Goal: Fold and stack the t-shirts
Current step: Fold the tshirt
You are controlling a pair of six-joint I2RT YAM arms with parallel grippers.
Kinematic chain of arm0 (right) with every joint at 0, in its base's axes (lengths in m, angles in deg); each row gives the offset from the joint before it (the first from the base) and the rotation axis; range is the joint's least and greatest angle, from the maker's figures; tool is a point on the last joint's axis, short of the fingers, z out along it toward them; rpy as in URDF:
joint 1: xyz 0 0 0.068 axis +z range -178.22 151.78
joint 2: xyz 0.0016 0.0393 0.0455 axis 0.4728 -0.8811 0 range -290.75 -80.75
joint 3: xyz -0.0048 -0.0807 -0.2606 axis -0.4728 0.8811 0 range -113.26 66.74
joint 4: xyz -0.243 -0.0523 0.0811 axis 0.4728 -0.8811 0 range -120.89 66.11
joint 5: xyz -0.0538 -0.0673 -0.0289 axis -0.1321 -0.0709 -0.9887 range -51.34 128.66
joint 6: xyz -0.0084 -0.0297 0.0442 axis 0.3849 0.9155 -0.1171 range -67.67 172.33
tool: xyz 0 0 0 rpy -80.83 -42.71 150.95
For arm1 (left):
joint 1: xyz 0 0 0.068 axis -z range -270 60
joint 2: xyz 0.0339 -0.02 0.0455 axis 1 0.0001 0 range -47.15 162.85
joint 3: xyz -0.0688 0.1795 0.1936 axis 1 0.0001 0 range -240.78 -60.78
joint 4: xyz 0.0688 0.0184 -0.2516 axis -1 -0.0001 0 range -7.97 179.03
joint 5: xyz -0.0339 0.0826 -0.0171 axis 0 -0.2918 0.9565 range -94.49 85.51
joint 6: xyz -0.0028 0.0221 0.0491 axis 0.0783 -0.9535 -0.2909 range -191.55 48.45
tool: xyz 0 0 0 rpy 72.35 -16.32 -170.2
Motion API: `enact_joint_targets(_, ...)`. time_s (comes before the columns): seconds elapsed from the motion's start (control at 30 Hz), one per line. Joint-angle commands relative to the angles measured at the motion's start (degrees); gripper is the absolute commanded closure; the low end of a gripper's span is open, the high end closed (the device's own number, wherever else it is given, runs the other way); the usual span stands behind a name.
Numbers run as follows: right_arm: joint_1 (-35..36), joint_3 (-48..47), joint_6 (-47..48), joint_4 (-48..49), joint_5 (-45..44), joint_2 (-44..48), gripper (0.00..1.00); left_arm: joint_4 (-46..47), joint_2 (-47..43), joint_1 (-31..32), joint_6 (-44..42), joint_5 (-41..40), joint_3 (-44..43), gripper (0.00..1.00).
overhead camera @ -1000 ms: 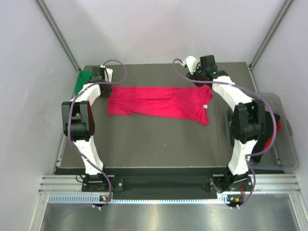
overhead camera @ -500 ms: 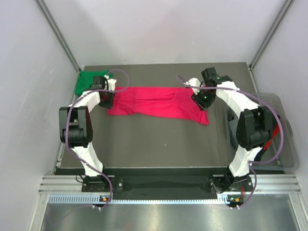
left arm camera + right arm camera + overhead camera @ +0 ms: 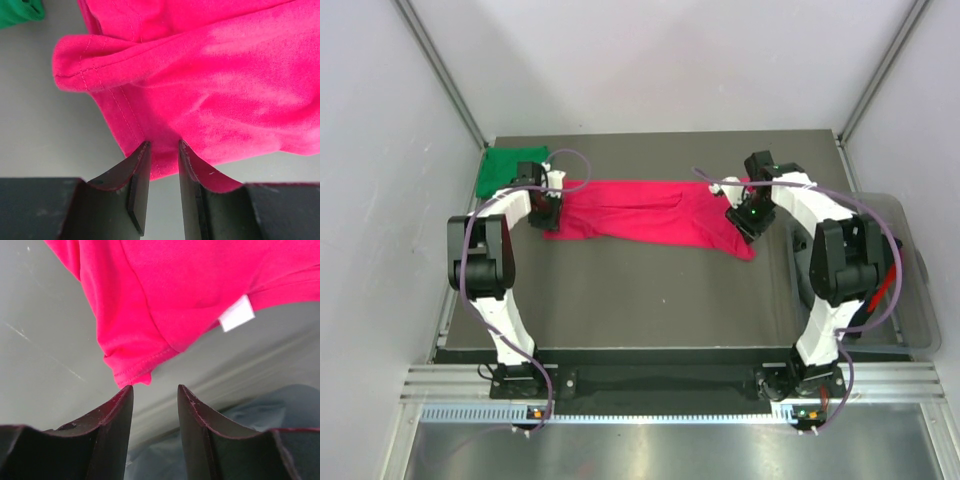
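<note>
The crimson-pink t-shirt [image 3: 650, 212] lies spread crosswise on the dark table [image 3: 650, 300], folded into a long strip. My left gripper [image 3: 548, 205] is at its left end. In the left wrist view the left gripper [image 3: 164, 145] is open, its tips astride the shirt's hem [image 3: 210, 75], with bare table showing between the fingers. My right gripper [image 3: 748, 215] is over the shirt's right end. It [image 3: 155, 387] is open and empty, a sleeve corner [image 3: 132, 372] just ahead of its left fingertip, the white neck label [image 3: 236, 314] beyond. The green t-shirt [image 3: 510, 165] lies bunched at the back left corner.
A clear plastic bin [image 3: 910, 290] stands off the table's right edge, and shows low in the right wrist view [image 3: 280, 405]. White walls and metal posts close in the back and sides. The green cloth [image 3: 17, 12] shows at the top left of the left wrist view.
Both grippers have come from the shirt's far edge toward me and now sit over its two ends. The left arm's move has uncovered more of the green t-shirt.
</note>
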Motion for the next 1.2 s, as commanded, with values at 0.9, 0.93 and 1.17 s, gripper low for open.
enact_joint_targets(0.9, -0.8, 0.5, 0.3, -4.6, 6.5, -0.7, 0.59, 2.0, 1.7, -0.1, -0.5, -2.4, 0.8, 0.67)
enact_joint_targets(0.93, -0.8, 1.1, 0.5, -4.6, 6.5, -1.6, 0.6, 2.1, 1.7, 0.0, -0.7, -2.7, 0.8, 0.67)
enact_joint_targets(1.17, -0.8, 1.9, 0.8, -3.7, 6.7, -4.5, 0.61, 2.5, 2.3, 0.0, -1.2, -3.5, 1.0, 0.67)
